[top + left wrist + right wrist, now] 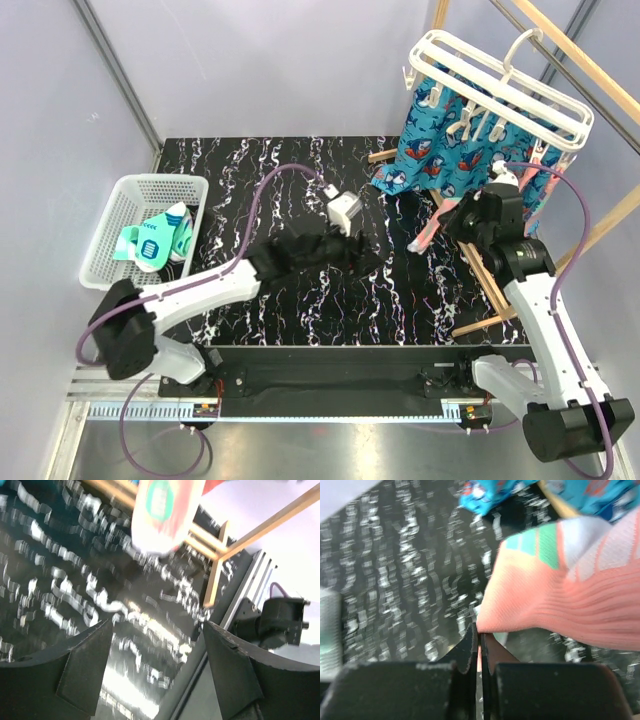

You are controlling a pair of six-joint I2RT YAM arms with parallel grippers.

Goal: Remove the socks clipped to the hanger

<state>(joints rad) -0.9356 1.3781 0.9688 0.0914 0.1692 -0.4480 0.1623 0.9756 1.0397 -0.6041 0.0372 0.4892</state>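
Salmon-pink sock [555, 605] edge is pinched in the right gripper [479, 642].

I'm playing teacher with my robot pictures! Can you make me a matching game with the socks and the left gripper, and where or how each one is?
1. mint-green socks
2. blue shark cloth
3. pink sock
4. left gripper

A. pinched in the right gripper
B. in the white basket
C. open, holding nothing
D. hanging under the white hanger

Pairs: 1-B, 2-D, 3-A, 4-C
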